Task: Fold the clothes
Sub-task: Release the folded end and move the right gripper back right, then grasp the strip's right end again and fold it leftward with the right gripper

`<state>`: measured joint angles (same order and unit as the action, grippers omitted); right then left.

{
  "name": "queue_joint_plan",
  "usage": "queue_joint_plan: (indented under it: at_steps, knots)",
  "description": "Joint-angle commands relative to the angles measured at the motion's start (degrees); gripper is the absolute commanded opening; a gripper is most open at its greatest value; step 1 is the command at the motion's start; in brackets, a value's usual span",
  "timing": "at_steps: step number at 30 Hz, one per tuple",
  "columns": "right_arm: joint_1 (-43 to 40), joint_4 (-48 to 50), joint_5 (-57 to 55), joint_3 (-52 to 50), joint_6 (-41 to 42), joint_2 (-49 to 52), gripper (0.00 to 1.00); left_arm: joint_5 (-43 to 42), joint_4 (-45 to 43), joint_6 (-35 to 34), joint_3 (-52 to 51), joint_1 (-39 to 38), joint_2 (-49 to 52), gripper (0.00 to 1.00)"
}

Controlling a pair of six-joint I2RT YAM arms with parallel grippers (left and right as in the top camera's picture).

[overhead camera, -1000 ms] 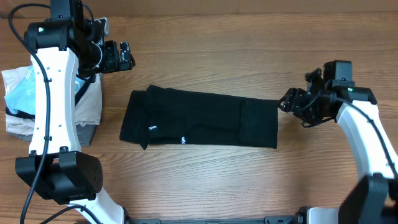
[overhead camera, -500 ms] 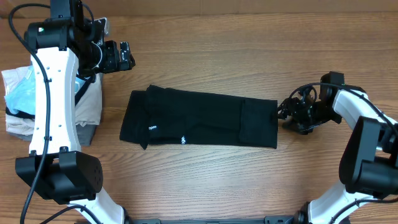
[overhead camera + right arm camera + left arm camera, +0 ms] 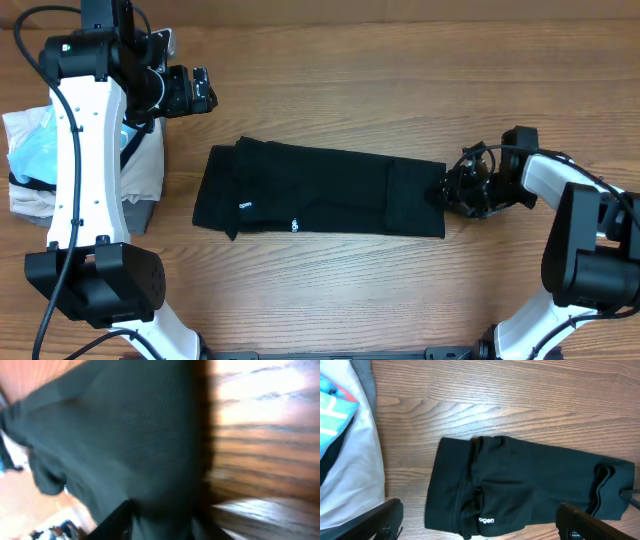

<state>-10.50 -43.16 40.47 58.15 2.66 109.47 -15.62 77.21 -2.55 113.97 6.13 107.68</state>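
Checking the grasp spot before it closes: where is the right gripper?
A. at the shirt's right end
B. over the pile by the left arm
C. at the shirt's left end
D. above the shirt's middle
A: in the overhead view the right gripper sits at the right end of the shirt, and black fabric fills its wrist view.

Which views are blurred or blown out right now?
Right wrist: smeared throughout, black shirt soft, wood of the table washed out by glare at top right. Left wrist: sharp, the shirt's white print readable. Overhead: sharp, evenly lit, soft shadows only.
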Motion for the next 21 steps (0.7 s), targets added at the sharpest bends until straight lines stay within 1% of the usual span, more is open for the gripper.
queue_joint_plan:
  at_steps: [1, 4, 6, 9, 14, 18, 21]
  knots:
    - [0.5, -0.1, -0.2, -1.4, -1.2, 1.2, 0.23, -0.1, 0.1, 1.3, 0.9, 0.2, 0.2, 1.00]
    - [0.2, -0.9, -0.3, -0.8, -0.9, 0.8, 0.04, -0.1, 0.1, 1.3, 0.9, 0.2, 0.2, 1.00]
    - [-0.6, -2.0, -1.6, 0.3, 0.8, -0.1, 0.04, -0.1, 0.1, 1.3, 0.9, 0.2, 0.2, 1.00]
    - [-2.5, -5.3, -7.5, 3.2, 5.1, -2.6, 0.04, -0.1, 0.1, 1.3, 0.9, 0.2, 0.2, 1.00]
    - [-3.3, -12.4, -15.4, 9.5, 6.8, -7.1, 0.04, -0.1, 0.1, 1.3, 0.9, 0.2, 0.2, 1.00]
    - [-1.8, -15.2, -20.0, 13.0, 7.8, -10.4, 0.04, -0.1, 0.1, 1.3, 0.9, 0.2, 0.2, 1.00]
    - [0.6, -16.0, -22.9, 13.6, 8.3, -11.9, 0.04, -0.1, 0.1, 1.3, 0.9, 0.2, 0.2, 1.00]
